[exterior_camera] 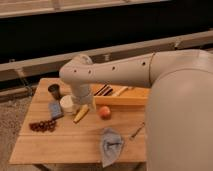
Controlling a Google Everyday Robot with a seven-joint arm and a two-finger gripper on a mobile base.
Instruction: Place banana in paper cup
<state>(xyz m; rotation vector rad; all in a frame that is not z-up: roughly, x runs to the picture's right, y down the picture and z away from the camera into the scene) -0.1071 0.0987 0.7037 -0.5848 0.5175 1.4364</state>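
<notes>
Looks like the grab step, with the claw (80,103) well above the banana (81,114) on the surface (60,142) at 4 o'clock from the paper cup (66,105), wide or narrow impossible to tell; next calls for a snug pinch, then a lift toward 10 o'clock.

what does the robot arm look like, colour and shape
The arm is a thick, smooth, off-white tube with small dark dots along its side and a rounded joint. No cables show. The gripper hangs beside the paper cup.

Wooden table (60,147), dark grey cup (54,90), blue packet (55,109), orange-red fruit (104,112), grey-blue cloth (111,145), wooden tray (127,101)
</notes>
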